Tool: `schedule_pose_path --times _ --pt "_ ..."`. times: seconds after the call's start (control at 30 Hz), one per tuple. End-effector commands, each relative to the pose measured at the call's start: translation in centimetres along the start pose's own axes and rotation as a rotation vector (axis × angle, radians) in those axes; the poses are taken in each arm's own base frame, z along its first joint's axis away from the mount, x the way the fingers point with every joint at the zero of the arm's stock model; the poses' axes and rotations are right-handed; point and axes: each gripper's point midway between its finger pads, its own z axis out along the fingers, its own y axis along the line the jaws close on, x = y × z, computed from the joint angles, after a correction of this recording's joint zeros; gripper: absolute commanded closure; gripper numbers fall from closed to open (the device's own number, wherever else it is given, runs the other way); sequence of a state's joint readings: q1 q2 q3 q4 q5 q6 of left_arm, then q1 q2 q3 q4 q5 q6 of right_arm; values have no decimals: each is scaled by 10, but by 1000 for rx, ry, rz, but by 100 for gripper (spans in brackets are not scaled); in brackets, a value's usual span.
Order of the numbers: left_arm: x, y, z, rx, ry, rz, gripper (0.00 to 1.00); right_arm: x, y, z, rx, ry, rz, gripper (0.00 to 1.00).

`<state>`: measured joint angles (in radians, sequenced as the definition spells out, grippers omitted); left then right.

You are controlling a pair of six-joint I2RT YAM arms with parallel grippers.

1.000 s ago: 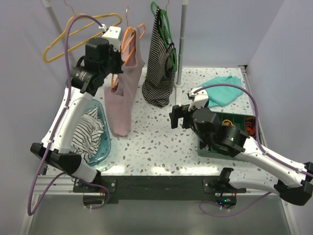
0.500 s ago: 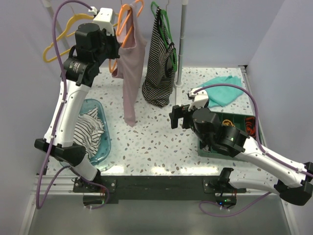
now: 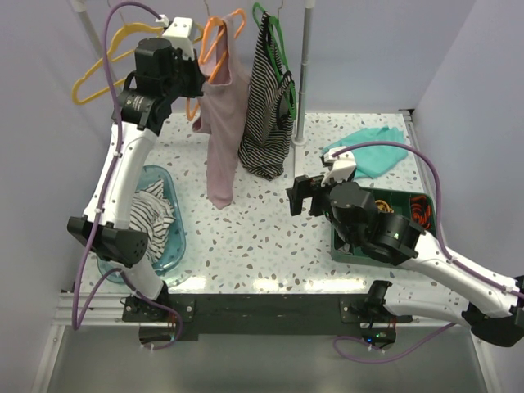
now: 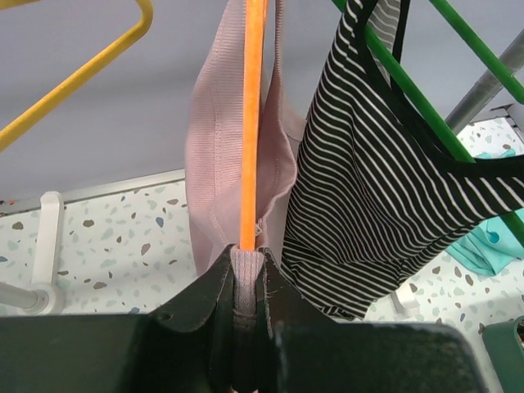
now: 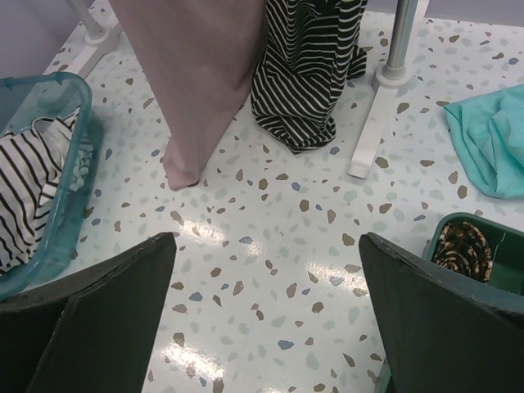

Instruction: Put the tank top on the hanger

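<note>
The pink tank top (image 3: 221, 135) hangs from the orange hanger (image 3: 214, 51) at the back left, beside the rack. Its hem reaches down close to the tabletop. My left gripper (image 3: 193, 80) is raised high and shut on the tank top's strap where it lies over the hanger's arm. In the left wrist view the jaws (image 4: 247, 260) pinch pink fabric, the hanger (image 4: 252, 123) rises straight out of them, and the tank top (image 4: 214, 164) drapes on both sides of it. My right gripper (image 3: 300, 196) hovers high over mid-table, open and empty (image 5: 266, 241), facing the tank top (image 5: 196, 74).
A striped top (image 3: 270, 106) hangs on a green hanger next to the rack pole (image 3: 309, 65). A yellow hanger (image 3: 98, 70) hangs at far left. A teal basket (image 3: 173, 237) with striped cloth sits front left. A teal cloth (image 3: 372, 155) and a green bin (image 3: 409, 214) lie on the right.
My left arm has lifted the hanger and tank top up and back, so the hem rose from the table. The right arm barely moved.
</note>
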<state>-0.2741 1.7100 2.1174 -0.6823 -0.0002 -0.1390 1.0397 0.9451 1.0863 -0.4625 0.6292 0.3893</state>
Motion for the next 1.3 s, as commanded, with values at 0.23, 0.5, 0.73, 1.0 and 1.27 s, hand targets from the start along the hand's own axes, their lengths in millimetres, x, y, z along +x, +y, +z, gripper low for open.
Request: schedule_pose_path --times 0.23,0.5,0.73,1.0,1.27 --pt "-28 -3 -1 71 -132 -27 100 0 -4 -5 5 -7 26 1" --pt "-65 -11 -43 100 -244 -13 39 2 1 -2 -12 4 10 1" --pt "-87 -35 -102 221 -348 -31 0 5 1 1 -9 1 -1 1" --pt "-1 -106 -129 335 -227 -6 0 16 -13 4 55 3 -12 1" --pt "166 -117 -116 347 17 -114 0 67 -38 2 146 83 54 1"
